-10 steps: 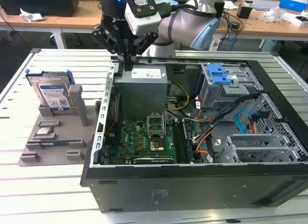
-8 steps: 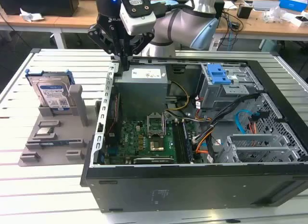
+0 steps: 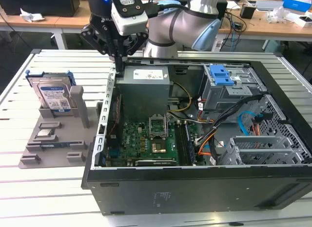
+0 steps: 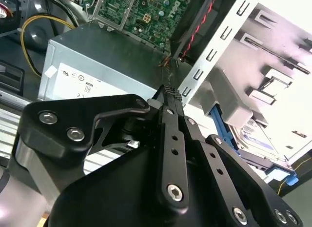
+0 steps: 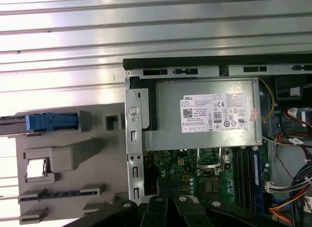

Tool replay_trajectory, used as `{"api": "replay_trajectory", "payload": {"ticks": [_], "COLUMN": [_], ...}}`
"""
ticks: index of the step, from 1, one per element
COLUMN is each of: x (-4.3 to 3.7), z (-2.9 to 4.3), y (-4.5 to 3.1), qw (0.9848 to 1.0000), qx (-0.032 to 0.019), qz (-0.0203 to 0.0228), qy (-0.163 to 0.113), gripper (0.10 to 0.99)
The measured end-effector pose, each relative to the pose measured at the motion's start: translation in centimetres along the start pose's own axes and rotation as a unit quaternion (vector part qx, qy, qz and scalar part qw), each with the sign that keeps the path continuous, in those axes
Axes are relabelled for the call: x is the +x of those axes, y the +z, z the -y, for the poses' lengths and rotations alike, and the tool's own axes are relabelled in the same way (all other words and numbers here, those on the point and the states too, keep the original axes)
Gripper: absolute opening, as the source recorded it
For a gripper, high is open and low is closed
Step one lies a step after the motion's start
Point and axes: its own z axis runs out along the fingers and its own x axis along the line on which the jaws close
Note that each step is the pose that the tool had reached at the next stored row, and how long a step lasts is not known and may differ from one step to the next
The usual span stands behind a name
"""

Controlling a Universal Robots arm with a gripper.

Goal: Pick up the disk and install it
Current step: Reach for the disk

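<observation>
One end effector (image 3: 118, 67), pinched, vertical above the case wall (image 3: 108, 97).

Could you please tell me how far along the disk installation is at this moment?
Nothing looks done yet: the disk stands upright in the grey holder beside the computer case, untouched. The gripper hangs over the case wall facing the holder, fingers shut and empty. Picking up and installing are both left.
</observation>
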Motion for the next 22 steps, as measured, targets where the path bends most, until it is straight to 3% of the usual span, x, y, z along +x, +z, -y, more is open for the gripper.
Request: {"api": "replay_trajectory", "payload": {"ticks": [6, 22], "x": [1.98, 5.27], "z": [0.15, 0.39], "y": [-0.05, -0.14], "qw": [1.0000, 1.0000], "qx": [0.0000, 0.0000], "qz": [0.0000, 0.0000], "qy": [0.000, 0.000], "gripper": [0.106, 0.106]}}
